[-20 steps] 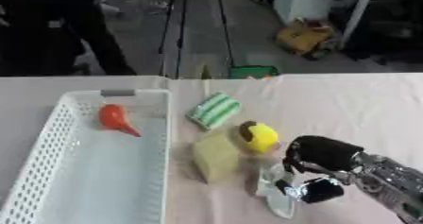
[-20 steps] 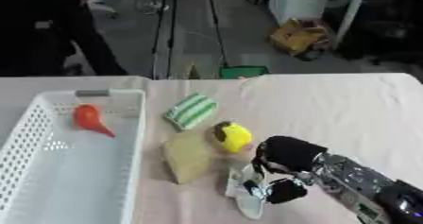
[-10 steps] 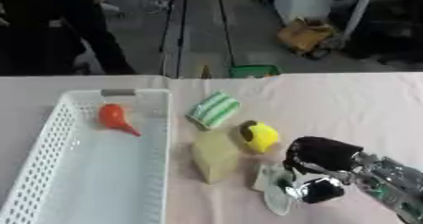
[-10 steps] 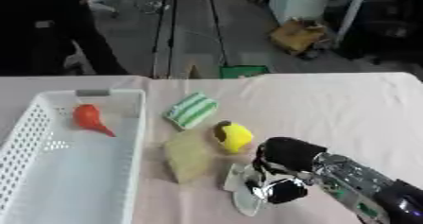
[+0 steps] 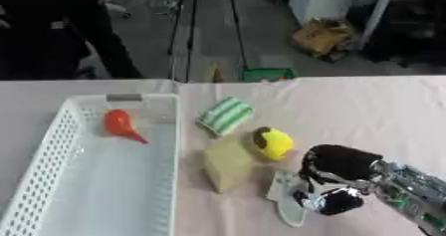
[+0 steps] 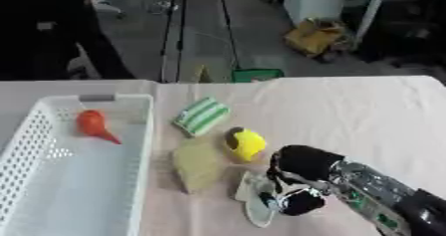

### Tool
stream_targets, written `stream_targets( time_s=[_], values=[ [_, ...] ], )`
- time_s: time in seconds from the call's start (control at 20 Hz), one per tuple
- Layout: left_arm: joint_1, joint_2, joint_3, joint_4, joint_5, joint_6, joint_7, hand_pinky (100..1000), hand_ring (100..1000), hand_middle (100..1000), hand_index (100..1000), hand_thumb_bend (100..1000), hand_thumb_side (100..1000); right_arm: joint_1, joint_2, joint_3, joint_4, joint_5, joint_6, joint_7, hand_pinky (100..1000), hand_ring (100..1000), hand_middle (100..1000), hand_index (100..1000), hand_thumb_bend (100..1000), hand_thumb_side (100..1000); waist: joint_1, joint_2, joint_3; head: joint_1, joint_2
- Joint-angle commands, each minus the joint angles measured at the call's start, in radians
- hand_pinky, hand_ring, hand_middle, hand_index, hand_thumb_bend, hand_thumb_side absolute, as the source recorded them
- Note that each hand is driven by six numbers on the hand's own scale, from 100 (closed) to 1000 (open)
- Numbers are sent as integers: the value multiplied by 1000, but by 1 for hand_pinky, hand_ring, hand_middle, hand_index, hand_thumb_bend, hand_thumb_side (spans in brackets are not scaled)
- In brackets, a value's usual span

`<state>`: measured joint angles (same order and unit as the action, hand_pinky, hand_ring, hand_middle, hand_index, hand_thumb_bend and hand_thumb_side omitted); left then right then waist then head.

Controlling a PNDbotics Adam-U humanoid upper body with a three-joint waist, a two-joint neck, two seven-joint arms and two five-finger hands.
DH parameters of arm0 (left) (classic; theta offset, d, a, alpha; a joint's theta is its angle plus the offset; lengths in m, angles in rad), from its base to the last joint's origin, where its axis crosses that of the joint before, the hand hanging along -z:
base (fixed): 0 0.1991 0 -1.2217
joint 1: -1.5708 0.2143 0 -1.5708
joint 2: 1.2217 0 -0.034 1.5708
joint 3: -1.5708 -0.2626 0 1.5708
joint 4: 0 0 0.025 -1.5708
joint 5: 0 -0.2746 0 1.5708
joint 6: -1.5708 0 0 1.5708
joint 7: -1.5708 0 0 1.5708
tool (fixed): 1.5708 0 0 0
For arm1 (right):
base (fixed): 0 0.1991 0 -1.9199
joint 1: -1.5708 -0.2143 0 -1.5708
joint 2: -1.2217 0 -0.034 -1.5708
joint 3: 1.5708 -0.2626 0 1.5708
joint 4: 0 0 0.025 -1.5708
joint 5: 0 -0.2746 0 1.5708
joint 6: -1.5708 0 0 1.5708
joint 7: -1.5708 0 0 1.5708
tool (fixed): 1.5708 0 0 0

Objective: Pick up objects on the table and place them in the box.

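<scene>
My right hand (image 5: 335, 180) reaches in from the lower right, its fingers curled down onto a flat white object (image 5: 285, 202) lying on the table. Just left of it lies a tan sponge-like block (image 5: 227, 165), and a yellow object with a dark opening (image 5: 271, 142) sits above the hand. A green-and-white striped item (image 5: 224, 115) lies near the box's far right corner. The white perforated box (image 5: 52, 150) stands at the left with an orange-red object (image 5: 121, 125) inside near its far end. My left hand shows in neither view.
The table carries a pale pink cloth (image 5: 366, 110). Behind the table's far edge are a tripod's legs (image 5: 184, 26), a small green item on the floor (image 5: 268, 74) and a person standing at the far left.
My right hand stays over the white object with hardly any shift. The other objects on the table and in the box have not moved.
</scene>
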<state>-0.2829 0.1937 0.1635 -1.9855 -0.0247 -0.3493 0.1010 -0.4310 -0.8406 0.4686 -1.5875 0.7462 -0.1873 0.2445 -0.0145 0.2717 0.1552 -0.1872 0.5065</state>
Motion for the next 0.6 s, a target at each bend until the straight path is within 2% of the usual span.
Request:
stream_targets(
  time_s=[0.05, 0.6],
  values=[
    [-13, 9, 1, -14, -3, 2, 0, 1000, 934, 952, 928, 100, 1000, -9, -26, -20, -17, -18, -1, 0, 831, 600, 297, 454, 257, 654, 3, -12, -1, -4, -16],
    [-15, 6, -1, -14, -4, 4, -4, 1000, 935, 953, 925, 100, 1000, -8, -21, -41, -53, -39, 20, -39, 824, 564, 278, 431, 293, 622, 6, -9, -6, -5, -27]
  ],
)
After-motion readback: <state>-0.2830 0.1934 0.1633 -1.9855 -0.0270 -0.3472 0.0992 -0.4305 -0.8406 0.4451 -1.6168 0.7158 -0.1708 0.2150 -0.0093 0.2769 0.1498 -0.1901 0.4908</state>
